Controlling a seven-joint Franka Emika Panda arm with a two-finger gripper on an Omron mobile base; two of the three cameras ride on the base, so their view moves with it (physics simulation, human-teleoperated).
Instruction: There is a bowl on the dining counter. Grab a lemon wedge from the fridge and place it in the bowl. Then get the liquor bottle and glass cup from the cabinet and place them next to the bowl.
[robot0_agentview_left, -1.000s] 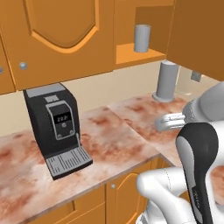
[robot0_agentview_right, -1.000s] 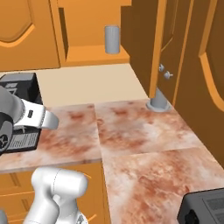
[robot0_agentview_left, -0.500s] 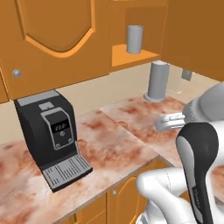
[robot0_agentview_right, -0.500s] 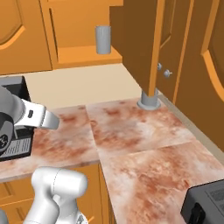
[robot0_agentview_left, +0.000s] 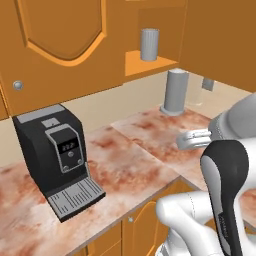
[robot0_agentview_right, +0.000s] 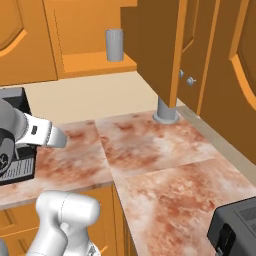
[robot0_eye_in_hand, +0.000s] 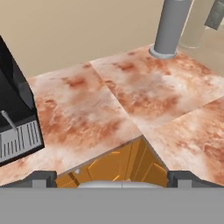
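The glass cup is a grey tumbler standing on the orange shelf of the open wall cabinet, whose door hangs open to the right of it. A shut arched cabinet door with a round grey knob is further left. My gripper hovers low over the marbled counter, well below and short of the cup. It is open, its fingertips wide apart with nothing between them. The liquor bottle, bowl, lemon wedge, fridge and dining counter are out of view.
A black coffee machine stands on the counter's left part. A tall grey cylinder stands by the back wall under the open door. A dark toaster sits at the near right. Lower cabinet fronts lie below the counter's edge.
The whole scene has slid left in both base views, so the camera has moved with the base. The cup and open door now sit further left. The arm holds the same pose.
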